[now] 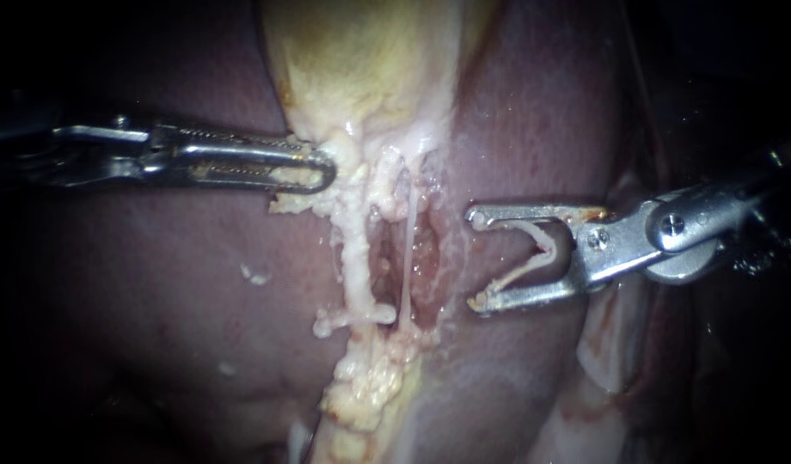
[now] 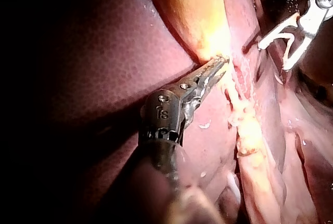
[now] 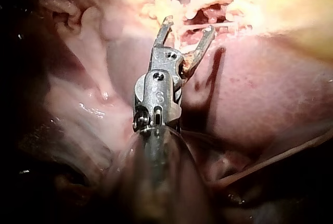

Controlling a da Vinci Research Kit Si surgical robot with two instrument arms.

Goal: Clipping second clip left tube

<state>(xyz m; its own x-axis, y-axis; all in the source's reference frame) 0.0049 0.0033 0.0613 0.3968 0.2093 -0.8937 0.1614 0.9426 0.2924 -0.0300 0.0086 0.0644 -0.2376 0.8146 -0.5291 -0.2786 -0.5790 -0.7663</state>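
Note:
The yellowish gallbladder (image 1: 361, 60) hangs over the dark liver (image 1: 155, 301). Below it run a thick pale left tube (image 1: 354, 258) and a thin right strand (image 1: 408, 249); a pale clip sits across the lower part of the tube, and none shows on the strand. My left instrument (image 1: 322, 172) has its jaws shut on the pale tissue at the gallbladder's lower end, as the left wrist view (image 2: 221, 64) also shows. My right instrument (image 1: 475, 258) stands just right of the strand and apart from it. Its jaws are spread wide, with a pale V-shaped clip (image 1: 542, 249) seated between them and touching both. In its own wrist view the right instrument (image 3: 188, 25) points at the tubes.
Lumpy yellow fat (image 1: 365, 387) lies below the tubes. A red raw pocket (image 1: 426, 258) opens between the strand and the right instrument's jaws. Pale membrane folds (image 1: 610, 344) lie under the right shaft.

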